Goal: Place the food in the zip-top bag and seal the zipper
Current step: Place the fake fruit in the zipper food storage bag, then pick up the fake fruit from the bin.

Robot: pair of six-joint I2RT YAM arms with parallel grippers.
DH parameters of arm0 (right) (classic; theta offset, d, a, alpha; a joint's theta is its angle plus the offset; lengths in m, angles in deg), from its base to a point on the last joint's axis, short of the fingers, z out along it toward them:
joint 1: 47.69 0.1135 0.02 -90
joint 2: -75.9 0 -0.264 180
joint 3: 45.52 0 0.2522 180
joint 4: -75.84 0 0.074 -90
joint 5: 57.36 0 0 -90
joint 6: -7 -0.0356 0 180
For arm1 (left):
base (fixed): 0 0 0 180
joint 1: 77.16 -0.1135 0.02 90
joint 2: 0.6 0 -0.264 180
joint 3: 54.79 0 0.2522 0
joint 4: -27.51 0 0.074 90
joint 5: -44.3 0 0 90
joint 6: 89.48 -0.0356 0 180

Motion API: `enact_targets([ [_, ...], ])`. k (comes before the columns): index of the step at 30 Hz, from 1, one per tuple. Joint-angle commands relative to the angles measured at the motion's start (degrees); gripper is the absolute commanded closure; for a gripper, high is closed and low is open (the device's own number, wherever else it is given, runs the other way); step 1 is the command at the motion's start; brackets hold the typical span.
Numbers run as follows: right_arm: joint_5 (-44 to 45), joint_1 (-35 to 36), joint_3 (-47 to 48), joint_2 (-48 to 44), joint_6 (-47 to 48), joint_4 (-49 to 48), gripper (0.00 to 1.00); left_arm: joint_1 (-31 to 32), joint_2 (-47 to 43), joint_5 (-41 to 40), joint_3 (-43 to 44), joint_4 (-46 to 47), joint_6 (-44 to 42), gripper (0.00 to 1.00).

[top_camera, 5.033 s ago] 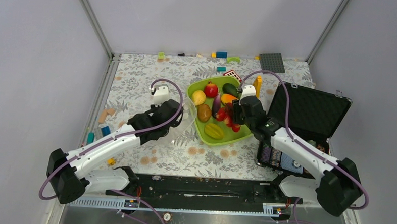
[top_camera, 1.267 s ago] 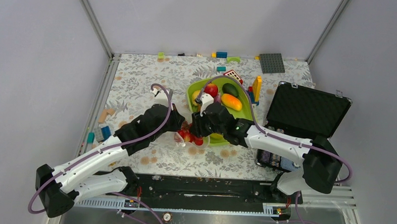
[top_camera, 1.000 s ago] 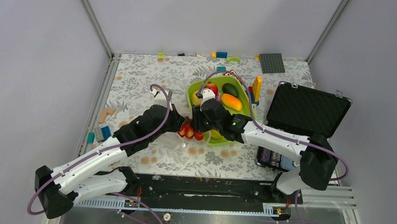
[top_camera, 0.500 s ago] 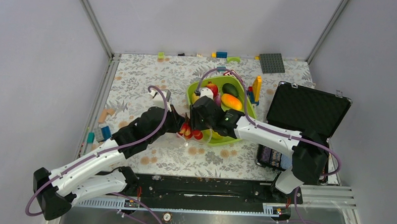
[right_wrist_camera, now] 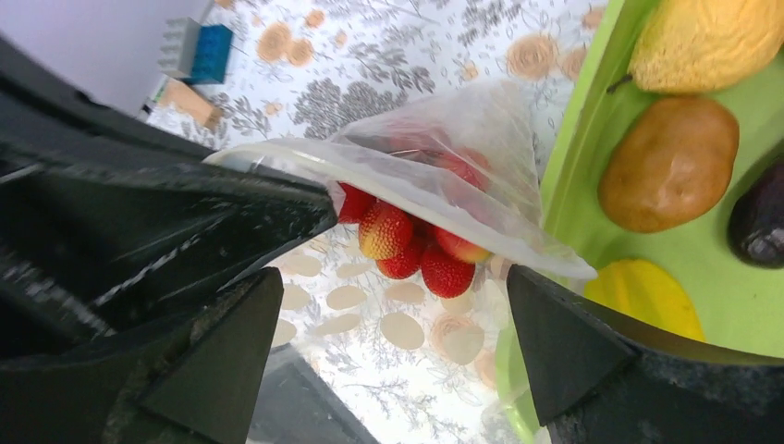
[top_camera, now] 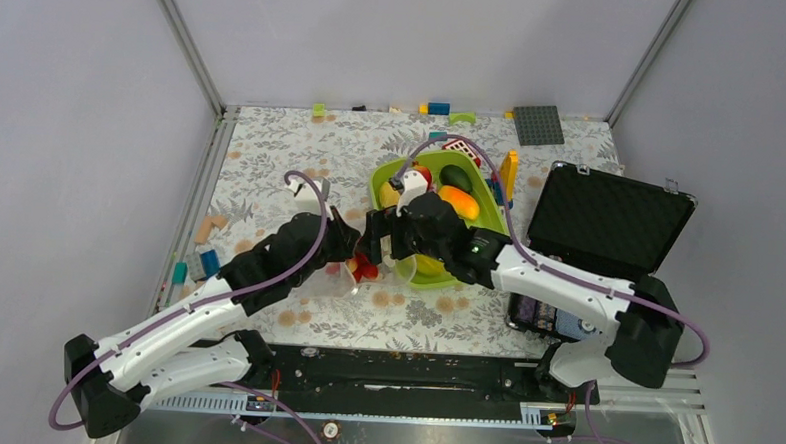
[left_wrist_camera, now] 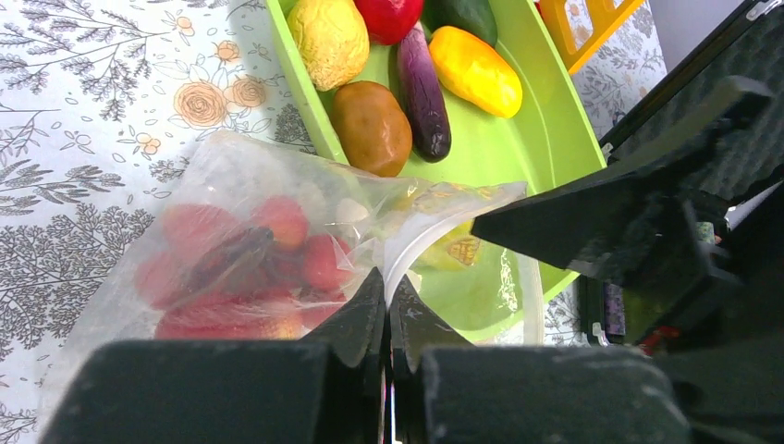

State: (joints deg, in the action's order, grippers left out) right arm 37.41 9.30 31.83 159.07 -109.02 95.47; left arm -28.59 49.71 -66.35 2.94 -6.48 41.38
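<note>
The clear zip-top bag [left_wrist_camera: 231, 231] lies on the table against the left side of the lime-green tray [left_wrist_camera: 305, 102], mouth toward the tray. My left gripper [left_wrist_camera: 386, 287] is shut on the bag's mouth edge, at the whitish zipper [left_wrist_camera: 416, 252]. A red strawberry bunch [right_wrist_camera: 416, 245] lies inside the bag. My right gripper [right_wrist_camera: 396, 277] hangs open over the mouth, holding nothing. In the tray lie a yellow lemon [left_wrist_camera: 331, 37], brown kiwi [left_wrist_camera: 372, 125], purple eggplant [left_wrist_camera: 423, 92], red apple [left_wrist_camera: 388, 11] and starfruit [right_wrist_camera: 643, 296].
An open black case [top_camera: 609, 226] stands at the right. A yellow block tower [top_camera: 509, 172] stands to the right of the tray. Loose building blocks lie along the back wall [top_camera: 439, 109] and at the left edge [top_camera: 202, 259]. An orange-yellow fruit [left_wrist_camera: 474, 69] also lies in the tray.
My right gripper has opened and let go of the red strawberry bunch, which now lies inside the bag. The left gripper keeps its hold on the bag's mouth.
</note>
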Motion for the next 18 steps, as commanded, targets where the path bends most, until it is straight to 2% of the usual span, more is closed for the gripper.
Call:
enact_targets([
  [1, -1.01, 0.4, -4.34, -6.46, 3.94, -11.19, 0.0, 0.28, -2.21, -2.95, 0.16, 1.43, 0.73, 1.0],
  [7, 9.06, 0.32, -8.91, -13.48, 4.36, -11.74, 0.0, 0.25, -4.1, -9.11, 0.87, -2.19, 1.26, 1.0],
  [13, 21.16, -1.33, -9.88, -16.78, 2.29, -5.21, 0.0, 0.21, -5.74, -17.0, 1.49, -7.01, 4.35, 1.0],
  [18, 17.49, -7.67, -9.89, -16.0, -4.4, 1.75, 0.0, 0.16, -5.09, -20.25, 2.57, -10.13, 6.16, 1.0],
])
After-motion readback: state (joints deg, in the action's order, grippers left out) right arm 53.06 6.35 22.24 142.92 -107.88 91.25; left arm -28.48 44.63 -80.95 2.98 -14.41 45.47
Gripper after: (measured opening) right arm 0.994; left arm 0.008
